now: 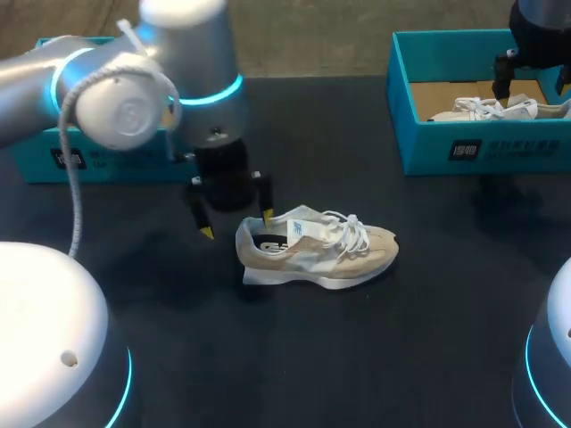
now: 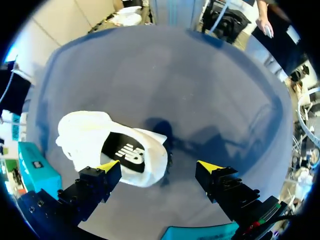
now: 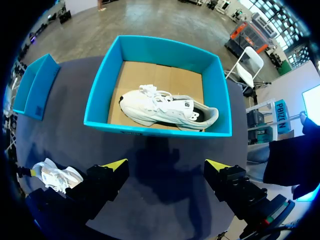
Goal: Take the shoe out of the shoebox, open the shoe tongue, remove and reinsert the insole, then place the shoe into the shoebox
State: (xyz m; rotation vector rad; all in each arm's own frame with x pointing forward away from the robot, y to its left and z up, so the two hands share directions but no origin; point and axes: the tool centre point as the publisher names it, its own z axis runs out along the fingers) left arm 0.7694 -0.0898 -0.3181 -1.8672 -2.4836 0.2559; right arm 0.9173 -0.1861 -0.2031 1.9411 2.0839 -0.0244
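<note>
One shoe (image 1: 317, 250) lies on the desk (image 1: 375, 357), its heel just beside the open left fingers (image 2: 100, 181); another shoe (image 3: 167, 109) sits in the shoebox (image 3: 155, 131) ahead of the open right fingers (image 3: 106, 179).

I see a dark table (image 1: 294, 357) that fills much of the head view, from the lower edge up to a strip of floor along the top. Its surface is black and matte. Soft shadows (image 1: 513, 209) lie on it near the middle of the frame and at the upper right.
</note>
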